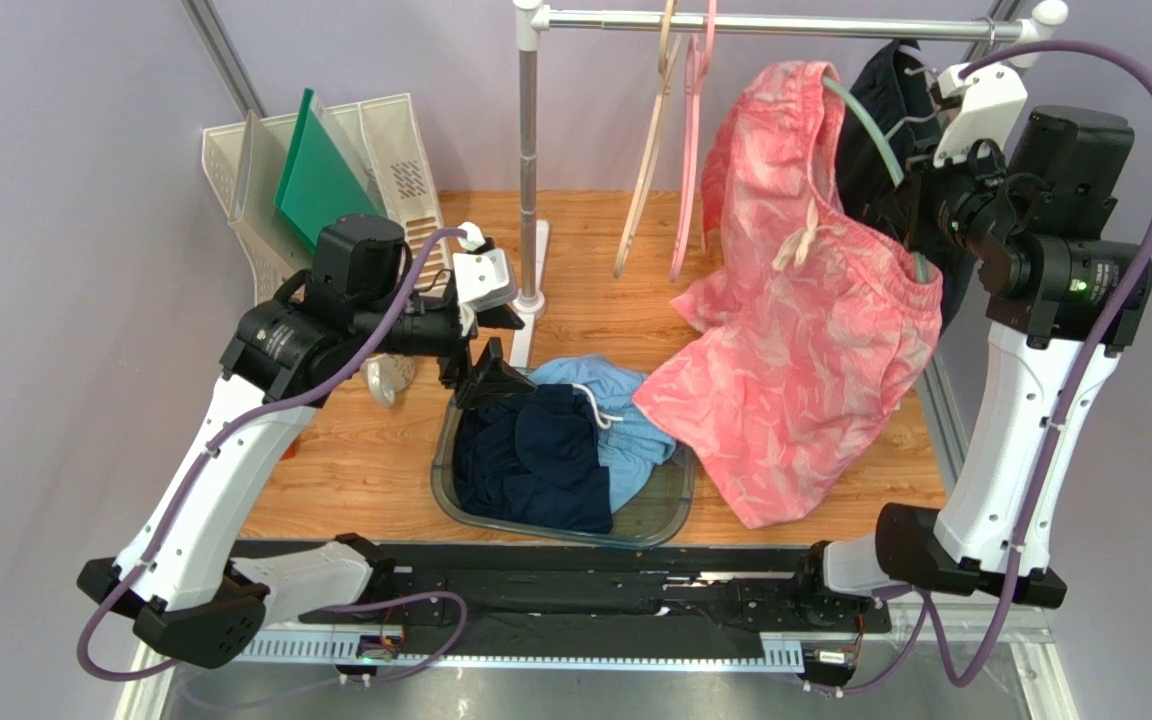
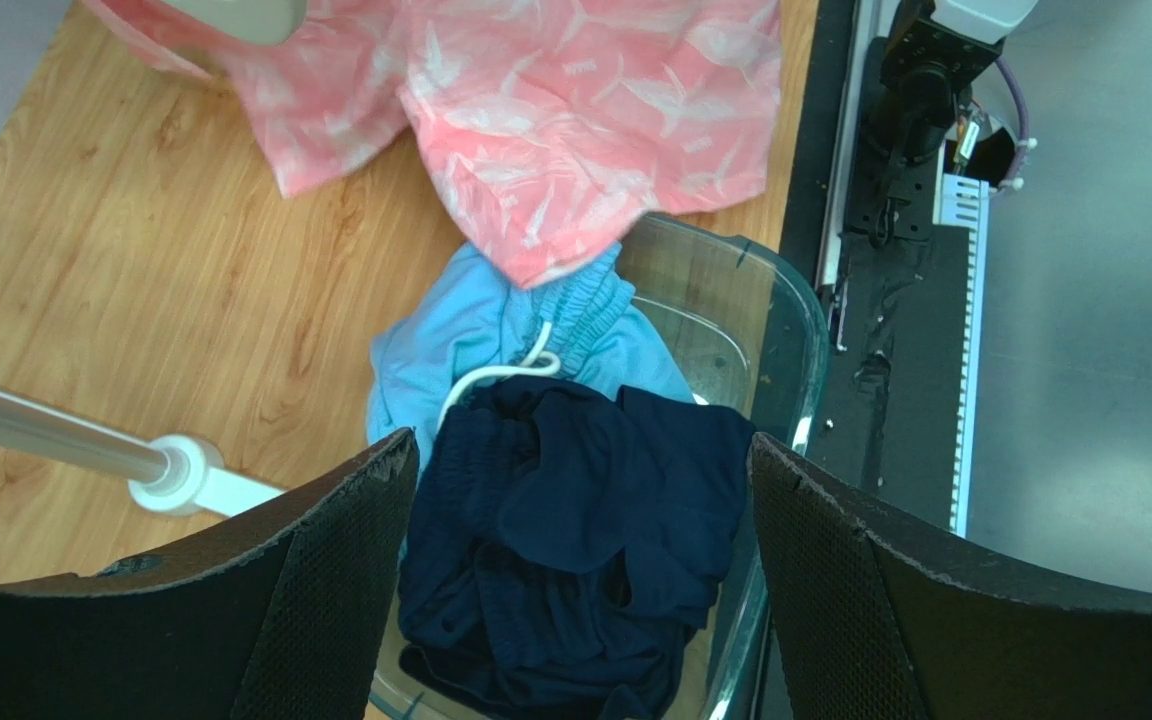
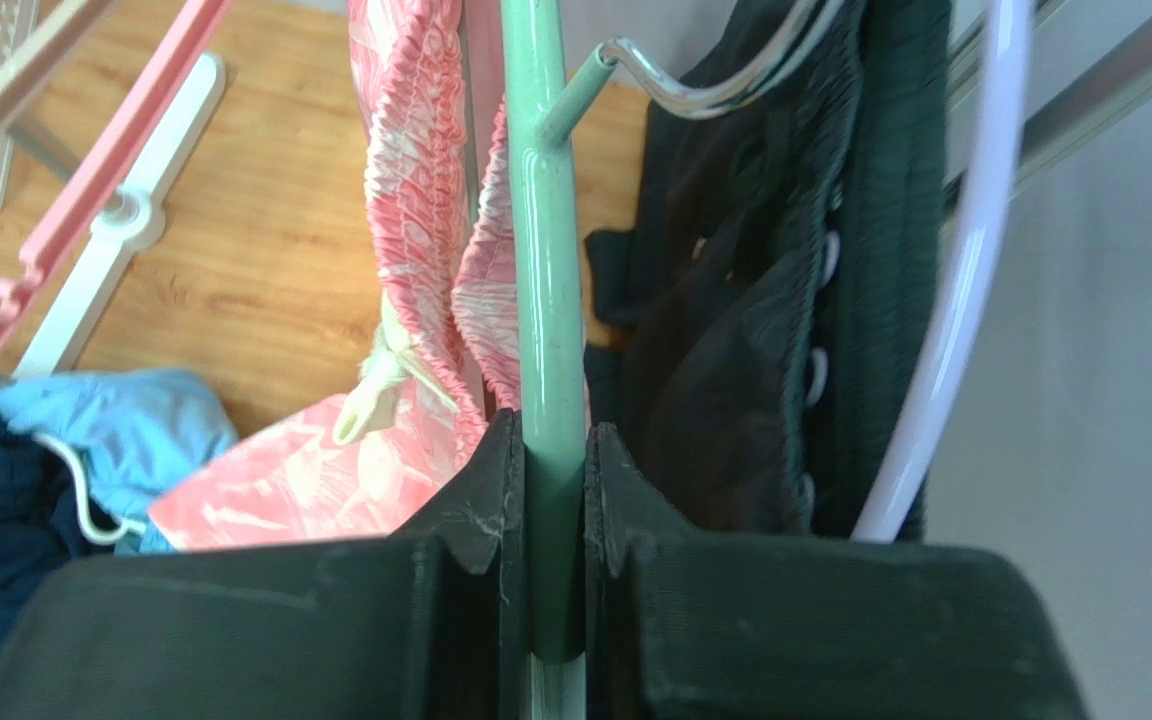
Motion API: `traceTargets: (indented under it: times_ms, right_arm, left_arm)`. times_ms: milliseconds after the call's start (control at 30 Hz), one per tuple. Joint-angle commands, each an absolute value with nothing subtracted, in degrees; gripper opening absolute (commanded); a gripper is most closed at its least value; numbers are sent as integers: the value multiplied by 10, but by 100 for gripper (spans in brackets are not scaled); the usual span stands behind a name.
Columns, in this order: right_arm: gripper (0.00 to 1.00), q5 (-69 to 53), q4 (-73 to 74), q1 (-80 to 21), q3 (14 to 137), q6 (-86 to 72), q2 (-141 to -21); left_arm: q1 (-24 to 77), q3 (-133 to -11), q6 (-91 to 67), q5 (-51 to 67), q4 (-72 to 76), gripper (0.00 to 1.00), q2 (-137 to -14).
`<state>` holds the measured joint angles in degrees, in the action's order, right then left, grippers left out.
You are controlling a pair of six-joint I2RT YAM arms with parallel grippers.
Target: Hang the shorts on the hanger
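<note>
Right claw (image 1: pixel 916 225) (image 3: pixel 552 450): clenched on the hanger (image 1: pixel 871 132) (image 3: pixel 545 300). The jaws pinch the sage-green arm between them, just below where the wire hook joins. The claw is raised at the far right of the scene, near the rail (image 1: pixel 778 23).

The shorts (image 1: pixel 808 345) (image 3: pixel 417 150) (image 2: pixel 567 105): draped on the hanger. The gathered waistband sits up against the green arm, immediately left of the right claw's fingers in the wrist view. The cream drawstring hangs just beside the left finger. The fabric falls leftward and down from the claw, and the lower leg spreads over the counter (image 1: pixel 342 465) (image 2: pixel 117 270). The hem overlaps the light blue garment (image 1: pixel 627 435) (image 2: pixel 462 338) at the rim of the clear tub (image 1: pixel 657 533) (image 2: pixel 785 315).

Whether the hook is on the rail: cannot tell.

A dark garment (image 1: pixel 883 83) (image 3: pixel 778 300) hangs directly behind the hanger, on the right of the green arm.

Left claw (image 1: pixel 485 360) (image 2: pixel 582 450): released, jaws wide apart, nothing between them. It hovers over the tub's left end, above the navy garments (image 1: pixel 545 450) (image 2: pixel 582 555), and points toward the shorts. It is well apart from the hanger; the shorts' hem lies beyond its fingertips, not touching.

A beige hanger (image 1: pixel 650 150) and a pink hanger (image 1: pixel 692 150) hang from the rail, left of the shorts.
</note>
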<state>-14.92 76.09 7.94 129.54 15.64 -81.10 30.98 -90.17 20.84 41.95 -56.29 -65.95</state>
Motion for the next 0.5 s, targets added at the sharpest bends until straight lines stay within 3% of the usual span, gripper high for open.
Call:
traceTargets:
  times_ms: [0,467]
  right_arm:
    - [0,-161,635,91,1340,137,-834]
    - [0,-153,540,91,1409,123,-948]
  left_arm:
    - [308,-897,204,413,-555,85,-649]
    - [308,-868,207,402,-548,86,-647]
